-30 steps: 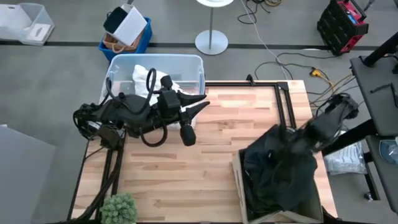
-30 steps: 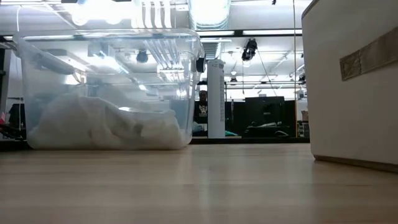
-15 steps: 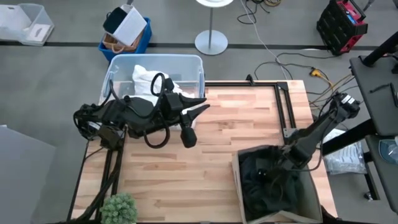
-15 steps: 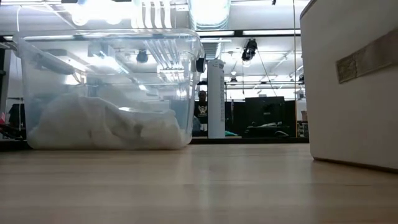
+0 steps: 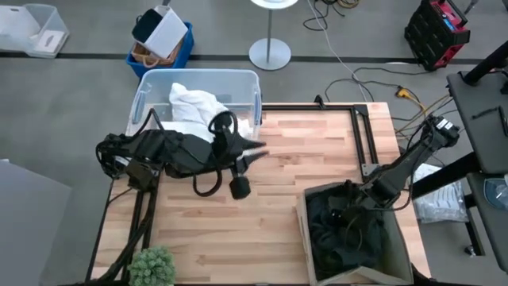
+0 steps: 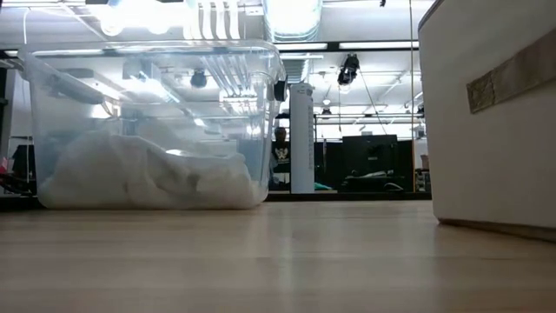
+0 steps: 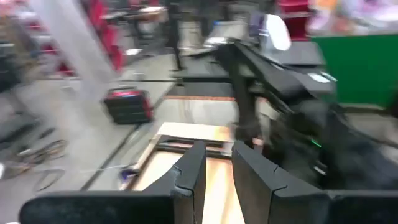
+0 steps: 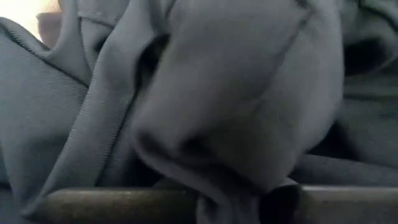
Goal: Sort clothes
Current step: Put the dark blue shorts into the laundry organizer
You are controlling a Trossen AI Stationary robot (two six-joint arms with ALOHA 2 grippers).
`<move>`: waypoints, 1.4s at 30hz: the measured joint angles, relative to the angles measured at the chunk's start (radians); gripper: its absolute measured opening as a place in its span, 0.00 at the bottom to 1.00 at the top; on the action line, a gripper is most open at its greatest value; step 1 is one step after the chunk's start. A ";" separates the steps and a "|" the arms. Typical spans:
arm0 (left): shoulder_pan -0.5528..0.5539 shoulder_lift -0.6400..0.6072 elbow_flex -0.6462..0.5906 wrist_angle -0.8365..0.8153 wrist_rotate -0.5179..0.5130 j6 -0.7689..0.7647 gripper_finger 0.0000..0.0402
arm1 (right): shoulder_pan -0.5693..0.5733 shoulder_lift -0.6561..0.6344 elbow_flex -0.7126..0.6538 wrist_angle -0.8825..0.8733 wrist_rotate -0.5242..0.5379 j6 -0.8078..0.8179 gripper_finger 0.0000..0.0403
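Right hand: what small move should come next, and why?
Probably open and lift clear. The right hand sits low in the box, closed on dark cloth that already lies with the dark pile. The table shows no loose clothes.

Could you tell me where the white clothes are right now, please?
In the high view, the white clothes lie inside the clear plastic bin at the table's far left edge, just beyond the left pincer.

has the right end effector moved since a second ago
Yes. In the high view the right end effector has dropped from above the box down into the dark clothes inside it, toward the box's near-left part.
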 joint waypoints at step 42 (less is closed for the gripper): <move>-0.126 -0.677 -1.337 1.275 -0.100 -0.022 0.04 | 0.336 -0.285 0.434 -0.117 0.296 -0.281 0.36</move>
